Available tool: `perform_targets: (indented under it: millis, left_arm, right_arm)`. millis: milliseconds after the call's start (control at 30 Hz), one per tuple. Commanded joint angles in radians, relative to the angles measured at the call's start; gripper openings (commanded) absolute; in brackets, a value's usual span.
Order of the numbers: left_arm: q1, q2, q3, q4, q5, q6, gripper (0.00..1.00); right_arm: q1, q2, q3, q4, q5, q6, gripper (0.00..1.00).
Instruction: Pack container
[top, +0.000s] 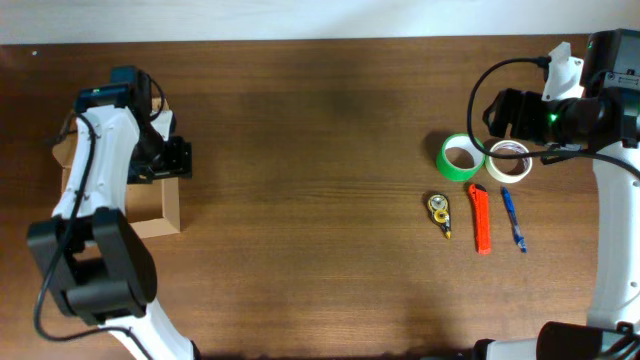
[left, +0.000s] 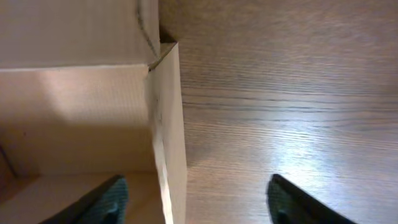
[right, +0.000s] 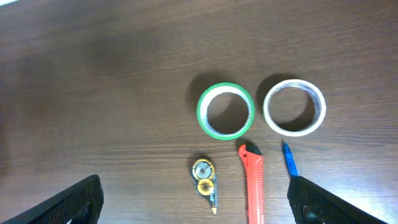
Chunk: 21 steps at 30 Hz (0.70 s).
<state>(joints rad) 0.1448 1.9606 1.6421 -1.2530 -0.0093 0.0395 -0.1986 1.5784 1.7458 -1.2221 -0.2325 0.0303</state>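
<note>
Dark wood table (top: 320, 150). Between wide-spread left gripper (left: 196, 180) jaws, container (left: 93, 112) wall, seemingly untouched; right gripper (right: 194, 183) agape, empty, tape rolls (right: 226, 111) ahead.

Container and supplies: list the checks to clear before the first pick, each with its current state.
1. Container open on top: ok.
2. Container interior free: cannot tell, the left arm covers most of it.
3. Left hand out of the drop path: not ok, it is open and straddles the container wall.
4. Right hand open and empty: ok.
5. Green tape roll and white tape roll apart: ok.
6. Orange cutter and blue pen lying flat, not touching: ok.
</note>
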Motion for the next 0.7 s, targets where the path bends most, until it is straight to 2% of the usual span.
perform_targets:
  millis: [0, 233, 267, 367, 500, 667]
  left_arm:
    - [0.011, 0.047, 0.012, 0.004, -0.016, 0.003, 0.62]
    - [0.035, 0.104, 0.012, 0.021, -0.046, 0.003, 0.45]
    - [0.041, 0.112, 0.012, 0.023, -0.048, 0.003, 0.38]
    - [0.060, 0.120, 0.012, 0.026, -0.047, -0.002, 0.04]
    - [0.063, 0.121, 0.012, 0.017, -0.047, -0.008, 0.02]
    - [0.045, 0.121, 0.016, -0.031, -0.047, -0.098, 0.01]
  right_arm:
    - [-0.005, 0.001, 0.020, 0.003, 0.045, 0.008, 0.96]
    - [-0.005, 0.001, 0.020, 0.003, 0.054, 0.008, 0.96]
    - [-0.005, 0.001, 0.020, 0.003, 0.055, 0.008, 0.96]
    - [-0.005, 0.001, 0.020, 0.003, 0.055, 0.008, 0.96]
    - [-0.005, 0.001, 0.020, 0.006, 0.055, 0.008, 0.96]
    - [-0.005, 0.001, 0.020, 0.006, 0.061, 0.008, 0.96]
